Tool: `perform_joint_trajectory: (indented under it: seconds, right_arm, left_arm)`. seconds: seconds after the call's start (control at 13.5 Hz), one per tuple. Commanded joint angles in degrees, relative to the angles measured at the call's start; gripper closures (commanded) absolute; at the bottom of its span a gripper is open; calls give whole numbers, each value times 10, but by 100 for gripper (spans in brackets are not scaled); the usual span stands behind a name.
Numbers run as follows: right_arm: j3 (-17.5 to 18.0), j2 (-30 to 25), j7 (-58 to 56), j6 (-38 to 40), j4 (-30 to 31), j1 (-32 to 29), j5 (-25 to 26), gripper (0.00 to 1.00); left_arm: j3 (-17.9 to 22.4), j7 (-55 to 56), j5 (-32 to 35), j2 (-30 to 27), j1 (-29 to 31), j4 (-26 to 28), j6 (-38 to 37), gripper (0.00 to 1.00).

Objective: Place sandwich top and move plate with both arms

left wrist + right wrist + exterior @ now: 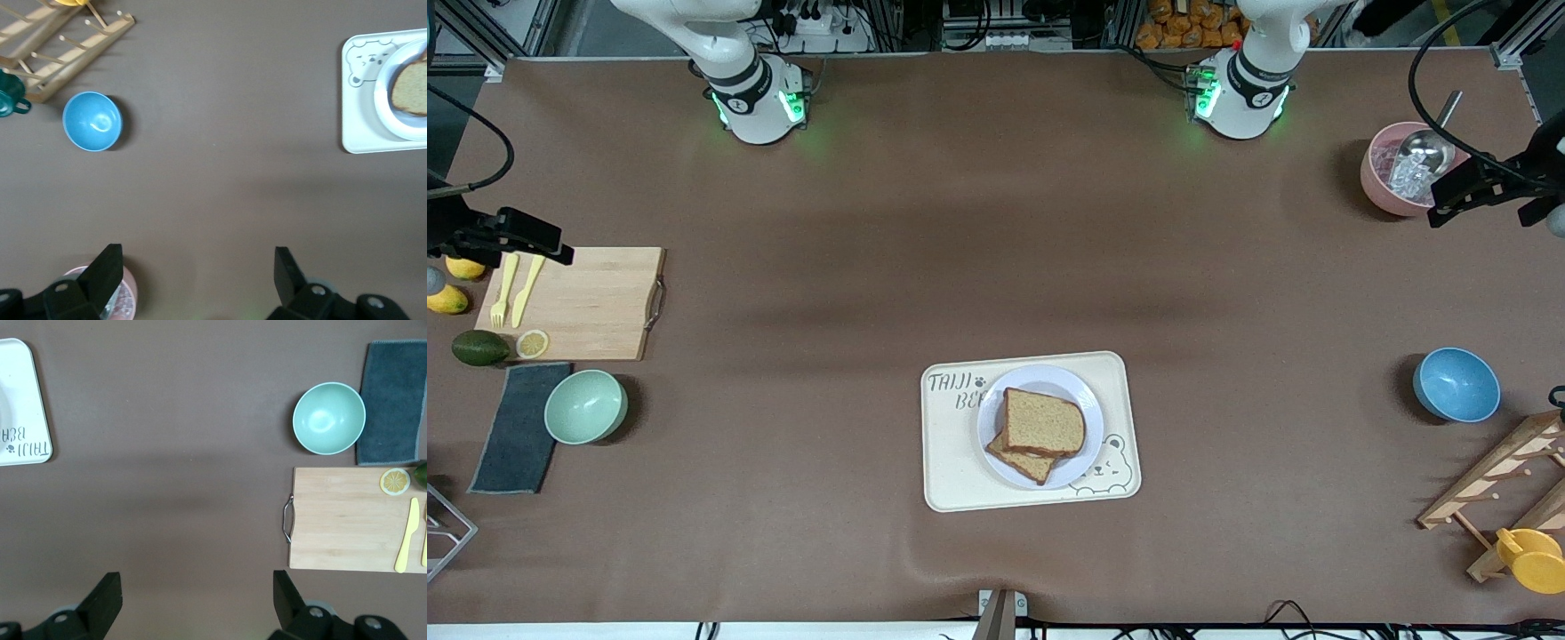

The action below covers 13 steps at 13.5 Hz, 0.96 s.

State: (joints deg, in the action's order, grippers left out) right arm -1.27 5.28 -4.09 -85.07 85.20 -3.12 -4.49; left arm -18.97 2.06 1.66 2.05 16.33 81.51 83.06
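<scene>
The sandwich top (1044, 422), a plain speckled bread slice, lies on a lower slice on the plate (1080, 400), askew to it. The plate sits on a cream bear tray (947, 462). The plate's edge (385, 110) and the bread (410, 90) also show in the left wrist view. My left gripper (197, 270) is open and empty, up over the table beside a pink bowl (1387, 173) at the left arm's end; it also shows in the front view (1458, 188). My right gripper (197, 593) is open and empty, up beside a cutting board (591, 302); it also shows in the front view (529, 236).
A blue bowl (1456, 384) and a wooden rack (1503, 480) stand at the left arm's end. A green bowl (586, 406), a dark cloth (516, 427), lemons (447, 300) and an avocado (479, 348) lie at the right arm's end. Yellow cutlery (514, 289) lies on the board.
</scene>
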Motion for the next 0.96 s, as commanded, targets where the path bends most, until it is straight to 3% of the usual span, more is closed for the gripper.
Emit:
perform_joint_trajectory:
  seconds: [0.0,0.59,0.67,0.82,0.89]
  right_arm:
    - [1,-3,-1,8,-2,-5,-6,0]
    - [2,-1,4,7,1,-4,-8,0]
    - [2,0,4,6,1,-4,-9,0]
    - [2,0,4,3,1,-5,-8,0]
    - [2,0,4,3,1,-5,-8,0]
  left_arm:
    - [-4,6,-16,-7,11,10,-6,0]
    - [-2,8,-19,-7,2,8,-4,0]
    - [11,7,-19,-7,-23,9,2,0]
    - [97,17,-16,-9,-117,10,2,0]
    - [121,20,-20,-8,-138,11,3,0]
